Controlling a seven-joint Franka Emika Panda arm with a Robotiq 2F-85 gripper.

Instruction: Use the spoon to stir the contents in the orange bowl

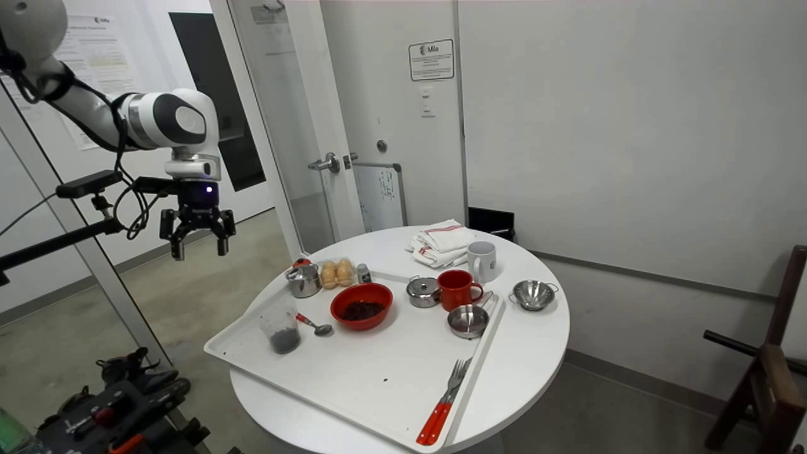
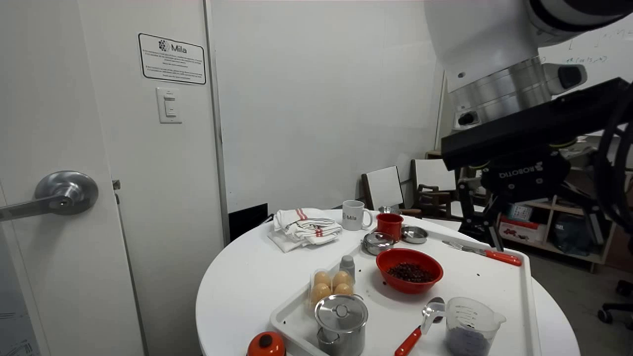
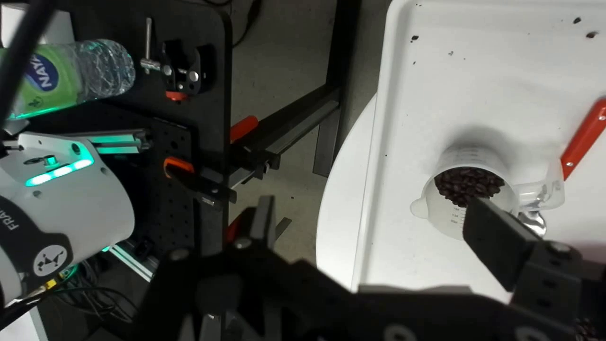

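The spoon point(image 1: 305, 320), with a red handle and grey metal head, lies on the white tray between the measuring cup and the orange bowl. In an exterior view the spoon point(image 2: 410, 341) is partly behind the cup's handle. The orange bowl point(image 1: 360, 325), also seen as a red-orange bowl point(image 2: 403, 286), stands upright and holds dark beans point(image 2: 409, 272). My gripper point(image 1: 200, 250) hangs in the air off the table's edge, higher than the tray and away from both. In the wrist view the gripper point(image 3: 371, 218) is wide open with nothing between its fingers; the spoon point(image 3: 584, 137) shows at the right edge.
A clear measuring cup point(image 3: 454, 222) with beans stands close beside the spoon. Around the bowl are a lidded pot point(image 1: 304, 281), eggs point(image 1: 336, 273), a grey shaker point(image 1: 364, 273), a red mug point(image 1: 455, 290) and metal pans. Cutlery point(image 1: 435, 422) lies along the tray's point(image 1: 353, 378) edge.
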